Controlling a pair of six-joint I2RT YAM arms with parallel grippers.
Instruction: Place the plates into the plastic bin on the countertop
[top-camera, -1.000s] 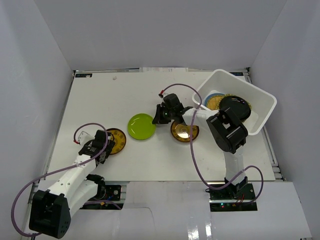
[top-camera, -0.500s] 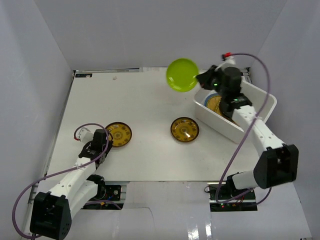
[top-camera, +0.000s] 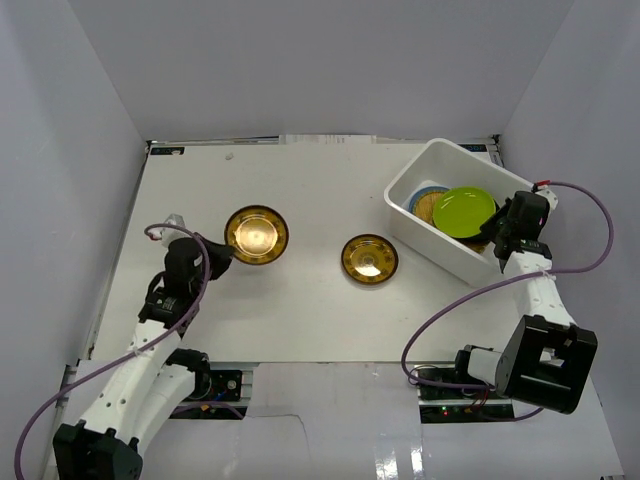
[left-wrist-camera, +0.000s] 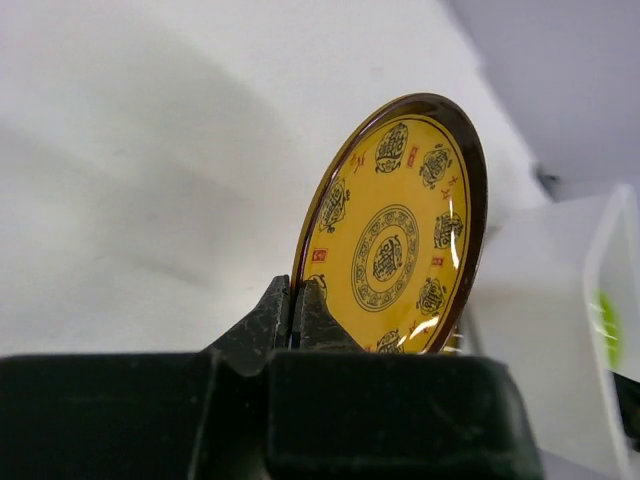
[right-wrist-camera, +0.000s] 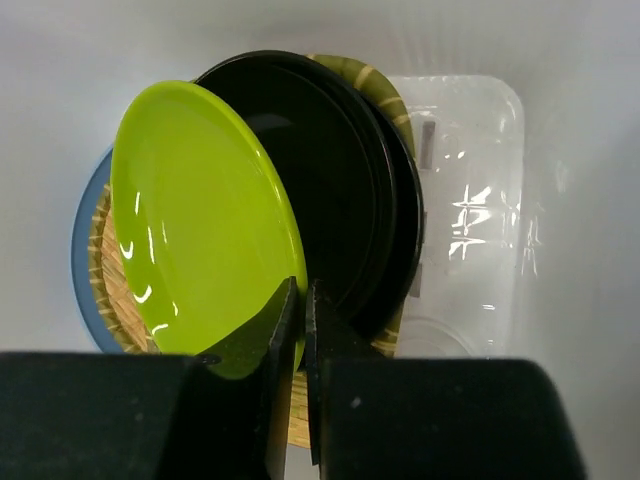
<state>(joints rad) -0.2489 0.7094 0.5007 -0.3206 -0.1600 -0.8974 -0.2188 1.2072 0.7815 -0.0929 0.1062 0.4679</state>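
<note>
My left gripper (top-camera: 222, 257) is shut on the rim of a gold-amber patterned plate (top-camera: 256, 234), held face up above the countertop (top-camera: 300, 190); the left wrist view shows its fingers (left-wrist-camera: 294, 292) pinching the plate (left-wrist-camera: 400, 230). A second gold plate (top-camera: 370, 258) lies flat mid-table. At the right stands the white plastic bin (top-camera: 450, 262). Inside it my right gripper (top-camera: 497, 236) grips the lime green plate (right-wrist-camera: 200, 210) by its rim, tilted over two black plates (right-wrist-camera: 350, 180), a woven plate (right-wrist-camera: 112, 285) and a light blue one (right-wrist-camera: 82, 250).
Pale grey walls enclose the table on three sides. Purple cables loop from both arms near the front edge (top-camera: 440, 320). The bin's right part (right-wrist-camera: 470, 200) holds no plates. The right arm's base (top-camera: 435, 383) sits at the near right corner.
The left gripper closed on the gold plate and lifted it up and to the right. The right arm carried the green plate off the table, through the air and down into the bin.
</note>
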